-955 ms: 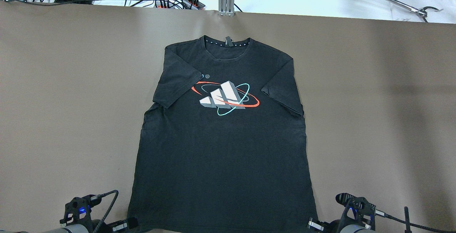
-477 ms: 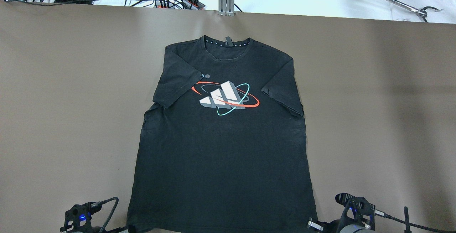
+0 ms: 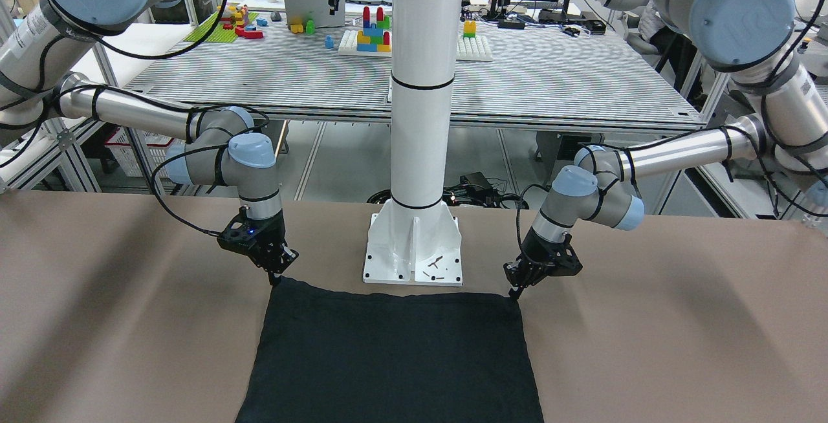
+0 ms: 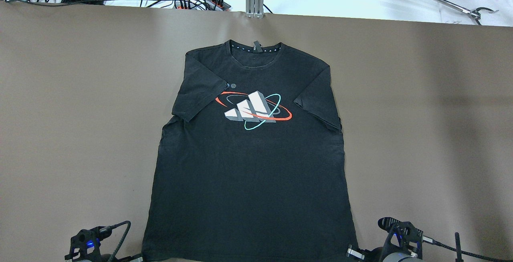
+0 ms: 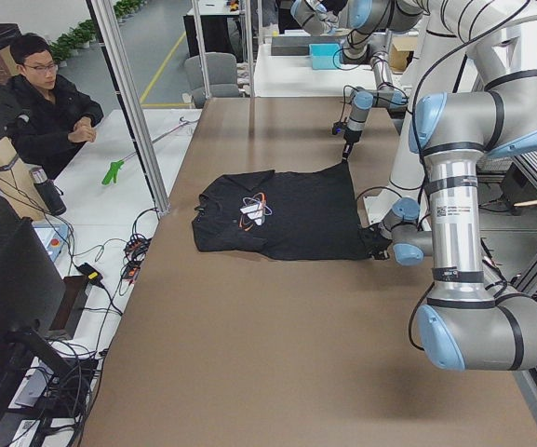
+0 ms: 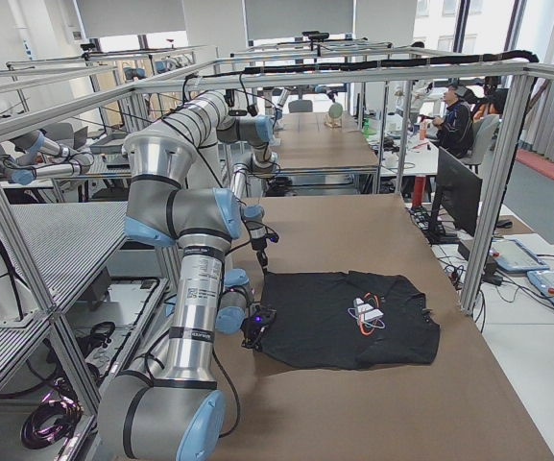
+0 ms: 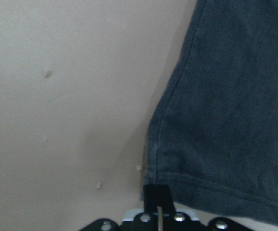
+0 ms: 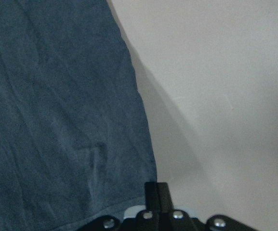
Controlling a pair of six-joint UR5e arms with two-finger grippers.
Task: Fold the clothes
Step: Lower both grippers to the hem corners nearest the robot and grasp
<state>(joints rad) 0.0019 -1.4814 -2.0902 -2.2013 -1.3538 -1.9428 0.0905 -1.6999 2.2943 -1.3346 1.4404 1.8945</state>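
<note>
a black t-shirt (image 4: 248, 174) lies spread flat, front up, in the middle of the brown bench (image 4: 80, 113). its collar is on the far side and its hem on the near side by the robot, just beside the base plate of the white pillar (image 3: 420, 119). a printed logo (image 4: 253, 111) sits on its chest, and both short sleeves lie angled inward over the body. the left pincer (image 3: 515, 292) is down at the hem's left corner, its fingers drawn narrow with the fabric corner caught at their tips. the right pincer (image 3: 274, 276) sits likewise at the hem's right corner, pressed narrow on that corner.
</note>
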